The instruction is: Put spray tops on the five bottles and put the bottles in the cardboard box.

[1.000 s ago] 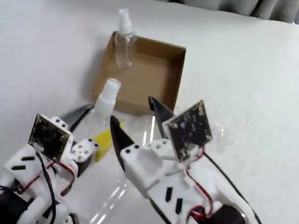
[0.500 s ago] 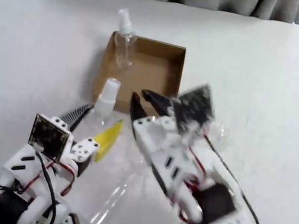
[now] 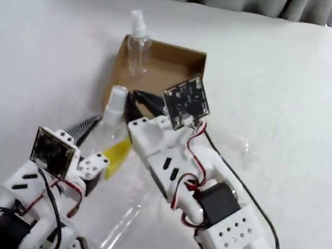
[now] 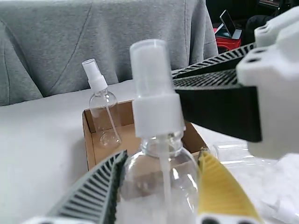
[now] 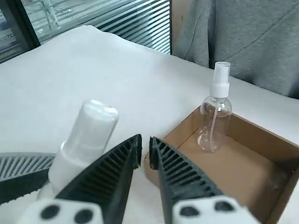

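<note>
Left gripper pinching clear bottle, holding it upright just beside near wall of cardboard box. Right gripper, fingers pressed nearly together and empty, hovering right beside spray top. Second bottle standing inside box, far corner.

The cardboard box is showing plain brown. Both the gripped bottle and the bottle in the box are looking clear, and both are wearing white spray tops. The left gripper is showing one grey ribbed finger and one yellow finger. The right gripper is showing black ribbing. The table is looking white.
</note>
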Robot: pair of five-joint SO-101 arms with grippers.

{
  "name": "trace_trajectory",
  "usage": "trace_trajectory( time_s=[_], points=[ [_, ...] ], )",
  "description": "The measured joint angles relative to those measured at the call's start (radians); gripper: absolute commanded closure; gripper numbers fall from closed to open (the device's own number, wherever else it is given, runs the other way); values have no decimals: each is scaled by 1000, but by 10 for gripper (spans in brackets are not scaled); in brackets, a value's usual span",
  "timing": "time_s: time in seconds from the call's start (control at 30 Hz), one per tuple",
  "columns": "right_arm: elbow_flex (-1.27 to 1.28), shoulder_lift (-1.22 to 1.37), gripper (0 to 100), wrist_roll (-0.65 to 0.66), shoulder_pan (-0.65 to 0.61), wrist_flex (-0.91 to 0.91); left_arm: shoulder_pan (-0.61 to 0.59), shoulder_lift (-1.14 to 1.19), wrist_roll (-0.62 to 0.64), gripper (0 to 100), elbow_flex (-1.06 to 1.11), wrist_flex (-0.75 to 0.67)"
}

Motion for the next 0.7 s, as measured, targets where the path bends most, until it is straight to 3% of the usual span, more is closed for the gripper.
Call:
trace_trajectory(
  time_s=[0.27,0.7],
  points=[
    [2,-123,983,0,-72,86,0,-2,2,976,0,0],
    [2,-135,983,0,51,193,0,2,-2,976,0,0]
  ],
)
